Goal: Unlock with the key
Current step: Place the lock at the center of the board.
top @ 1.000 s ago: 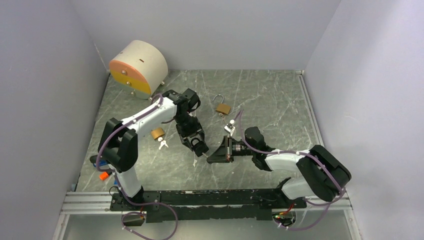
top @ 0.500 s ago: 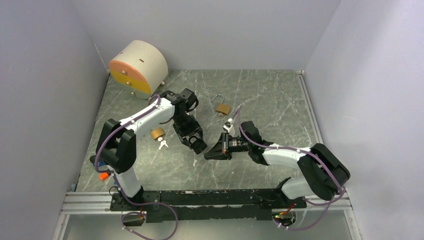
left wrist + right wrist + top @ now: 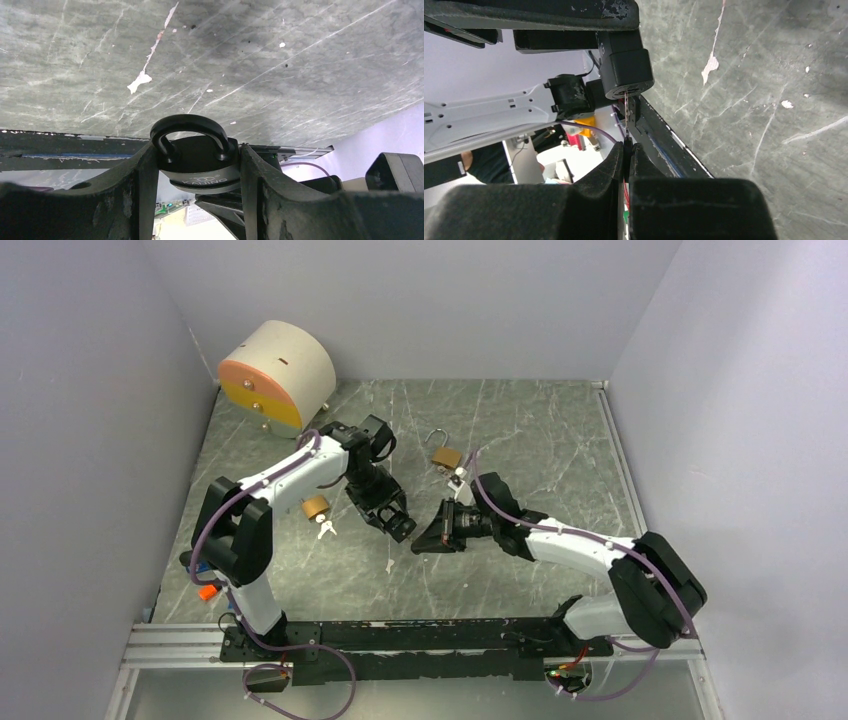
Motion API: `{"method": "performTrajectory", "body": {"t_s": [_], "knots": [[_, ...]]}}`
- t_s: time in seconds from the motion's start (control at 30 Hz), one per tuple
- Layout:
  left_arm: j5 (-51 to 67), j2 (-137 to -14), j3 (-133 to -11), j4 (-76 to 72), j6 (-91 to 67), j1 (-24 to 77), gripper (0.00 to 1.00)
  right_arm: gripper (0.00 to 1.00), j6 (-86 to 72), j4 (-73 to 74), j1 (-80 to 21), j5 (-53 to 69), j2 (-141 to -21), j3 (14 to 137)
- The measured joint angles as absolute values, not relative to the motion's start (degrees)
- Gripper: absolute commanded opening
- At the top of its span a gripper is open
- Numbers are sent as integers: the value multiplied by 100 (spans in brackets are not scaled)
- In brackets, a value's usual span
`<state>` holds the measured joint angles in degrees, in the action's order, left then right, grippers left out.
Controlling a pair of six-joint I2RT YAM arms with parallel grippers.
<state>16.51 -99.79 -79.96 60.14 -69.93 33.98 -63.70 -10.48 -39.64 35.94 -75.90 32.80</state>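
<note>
A round black padlock (image 3: pixel 200 167) with a black shackle (image 3: pixel 189 125) sits clamped between my left gripper's (image 3: pixel 197 150) fingers (image 3: pixel 142 185), above the table's middle. In the top view that left gripper (image 3: pixel 398 526) points toward the right one. My right gripper (image 3: pixel 628 147) is shut on a thin key (image 3: pixel 626 117), seen edge-on. The key's tip meets the padlock's underside (image 3: pixel 626 70). From above, the right gripper (image 3: pixel 424 539) sits just right of the padlock, and the key is too small to make out.
A brass padlock (image 3: pixel 446 455) with a raised shackle lies behind the grippers, with light keys (image 3: pixel 459 480) beside it. Another brass padlock (image 3: pixel 316 506) and its keys (image 3: pixel 324 530) lie to the left. A beige and orange drum (image 3: pixel 277 375) stands back left.
My right gripper has moved slightly back, closing in on the padlock with the key. The left gripper has shifted slightly back, still holding the padlock.
</note>
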Motion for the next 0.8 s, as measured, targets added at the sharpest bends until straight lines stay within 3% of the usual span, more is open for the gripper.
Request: {"method": "performTrajectory", "body": {"t_s": [0.37, 0.8], "knots": [[1581, -10003, -8121, 5931, -6799, 3343, 3, 0, -5577, -427, -3531, 4263, -8079, 3876], [2060, -10031, -8103, 5669, -7076, 3299, 2, 0, -3942, 346, -3500, 3839, -7623, 4045]]}}
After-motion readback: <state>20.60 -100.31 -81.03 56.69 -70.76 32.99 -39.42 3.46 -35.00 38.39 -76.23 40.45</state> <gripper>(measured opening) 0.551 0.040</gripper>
